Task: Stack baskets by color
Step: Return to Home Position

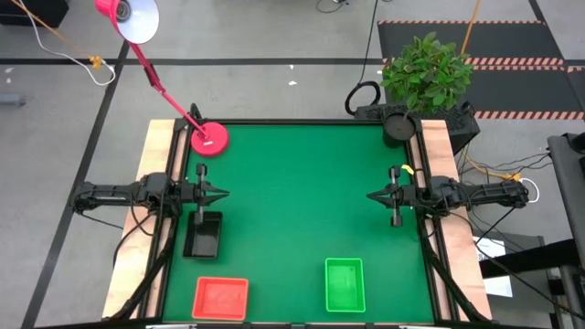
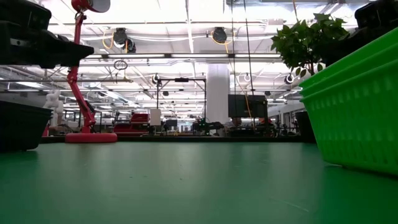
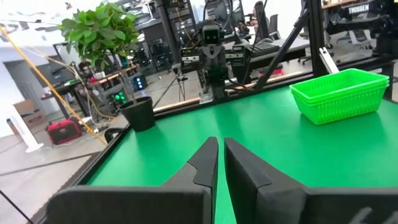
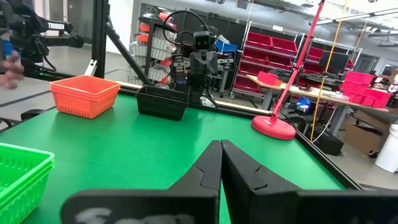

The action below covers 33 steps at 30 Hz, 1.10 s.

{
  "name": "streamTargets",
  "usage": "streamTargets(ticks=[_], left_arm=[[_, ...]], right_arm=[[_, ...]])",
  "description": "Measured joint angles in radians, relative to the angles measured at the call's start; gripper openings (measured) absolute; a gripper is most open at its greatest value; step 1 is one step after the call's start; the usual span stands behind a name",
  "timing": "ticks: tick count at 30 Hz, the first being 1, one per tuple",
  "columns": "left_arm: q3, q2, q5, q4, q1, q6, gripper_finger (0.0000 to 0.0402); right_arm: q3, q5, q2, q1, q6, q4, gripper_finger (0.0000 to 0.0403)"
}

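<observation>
Baskets of slatted plastic stand in 3 groups on the green worktop (image 1: 302, 169), and each group has 1 colour. The black baskets (image 1: 203, 235) are just beside the left gripper (image 1: 224, 194), a little behind its tips, on the side away from the round pink lamp base (image 1: 209, 139). The red-orange baskets (image 1: 221, 298) stand farther on that same side, at the worktop's edge, well apart from this gripper. The green baskets (image 1: 345, 284) are at the same edge, closer to the right gripper (image 1: 371, 196) but apart from it. In the left wrist view their rims show nested in layers.

All the baskets are rectangular and open on top, with thin upright slats in the walls. The worktop surface looks smooth and matte.

The 2 grippers point at each other from opposite sides of the worktop. Each has its 2 dark pointed fingers pressed almost together, with only a thin slit between them, and holds nothing.
</observation>
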Motion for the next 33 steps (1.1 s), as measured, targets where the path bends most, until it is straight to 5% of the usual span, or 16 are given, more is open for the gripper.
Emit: streamTargets(ticks=[7,33], left_arm=[[0.000,0.000,0.000,0.000,0.000,-0.105,0.0032],[0.000,0.000,0.000,0.002,0.000,-0.104,0.0031]], right_arm=[[0.000,0.000,0.000,0.000,0.000,0.000,0.0000],[0.000,0.000,0.000,0.000,0.000,0.000,0.0000]])
